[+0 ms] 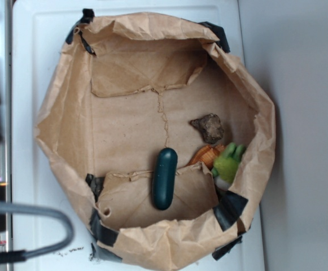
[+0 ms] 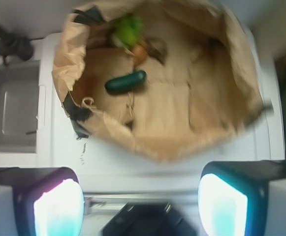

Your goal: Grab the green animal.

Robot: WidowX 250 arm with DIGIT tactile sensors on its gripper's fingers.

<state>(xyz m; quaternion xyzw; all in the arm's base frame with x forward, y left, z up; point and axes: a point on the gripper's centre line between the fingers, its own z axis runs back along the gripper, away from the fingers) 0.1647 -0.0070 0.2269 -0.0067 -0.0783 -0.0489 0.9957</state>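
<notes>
The green animal (image 1: pixel 228 164), a small fuzzy lime-green plush with two stubby prongs and a whitish patch, lies inside the brown paper bag (image 1: pixel 62 130) against its right wall. In the wrist view it shows blurred at the top of the bag (image 2: pixel 128 28). A smooth dark-green capsule (image 1: pixel 165 178) lies near the bag's middle, also in the wrist view (image 2: pixel 126 81). A ribbed orange toy (image 1: pixel 207 155) sits between capsule and animal. My gripper (image 2: pixel 140 204) is open and empty, its glowing pads (image 2: pixel 59 206) wide apart, well outside the bag over the white surface.
A brownish lumpy object (image 1: pixel 209 127) lies in the bag above the orange toy. The bag stands on a white surface (image 1: pixel 34 56), its rim taped with black tape. A grey cable (image 1: pixel 28 212) loops at the lower left. A sink-like recess (image 2: pixel 15 103) shows left.
</notes>
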